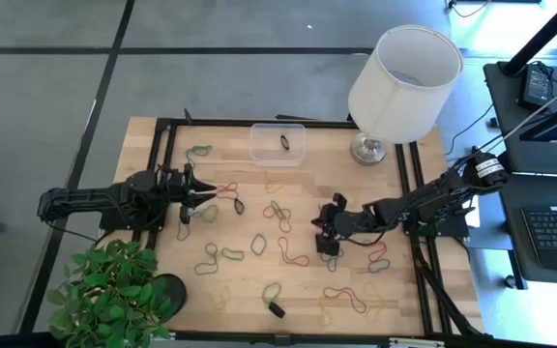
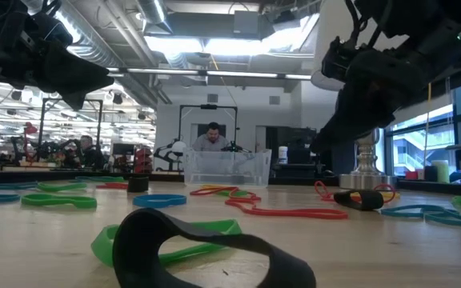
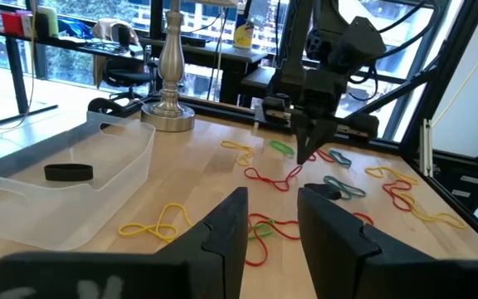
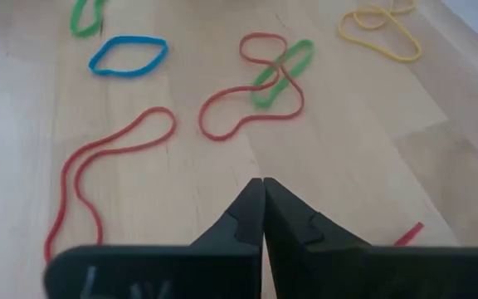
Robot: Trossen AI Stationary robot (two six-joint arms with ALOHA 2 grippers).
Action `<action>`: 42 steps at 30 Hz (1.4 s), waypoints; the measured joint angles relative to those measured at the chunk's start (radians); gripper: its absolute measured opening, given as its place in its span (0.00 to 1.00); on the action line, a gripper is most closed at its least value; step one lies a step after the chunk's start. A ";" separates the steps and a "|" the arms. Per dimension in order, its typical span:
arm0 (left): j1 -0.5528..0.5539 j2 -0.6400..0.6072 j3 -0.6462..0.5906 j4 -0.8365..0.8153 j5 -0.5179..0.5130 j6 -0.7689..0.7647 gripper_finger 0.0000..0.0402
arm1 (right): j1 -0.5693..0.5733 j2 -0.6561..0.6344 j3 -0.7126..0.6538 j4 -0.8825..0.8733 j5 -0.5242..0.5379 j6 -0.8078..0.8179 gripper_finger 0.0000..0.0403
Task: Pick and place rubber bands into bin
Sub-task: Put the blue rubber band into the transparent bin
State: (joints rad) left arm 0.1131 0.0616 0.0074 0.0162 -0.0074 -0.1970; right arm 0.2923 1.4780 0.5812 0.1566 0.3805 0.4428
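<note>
One black band [image 1: 285, 142] lay in the bin [image 1: 278, 158] at upper centre; right gripper [image 1: 322, 232] hung pinched shut and empty mid-table, left gripper [image 1: 207, 190] parted over bands.

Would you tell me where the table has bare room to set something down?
Bare wood lies at the back left, between the table's edge and the bin, and in front of the lamp at the right. The middle, between the left gripper and right gripper, is crowded with rubber bands.
</note>
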 joint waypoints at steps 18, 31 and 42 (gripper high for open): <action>0.000 0.000 0.000 0.089 -0.090 -0.052 0.25 | 0.004 0.000 0.000 -0.024 0.000 -0.114 0.05; 0.000 0.000 0.000 0.093 -0.104 -0.052 0.25 | 0.007 0.000 0.000 -0.028 0.000 -0.112 0.05; 0.000 0.000 0.000 0.093 -0.104 -0.052 0.25 | 0.008 0.000 0.001 -0.048 0.001 -0.134 0.05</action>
State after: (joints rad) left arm 0.1131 0.0616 0.0074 0.1089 -0.1112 -0.2493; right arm 0.3000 1.4780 0.5820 0.1081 0.3811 0.3091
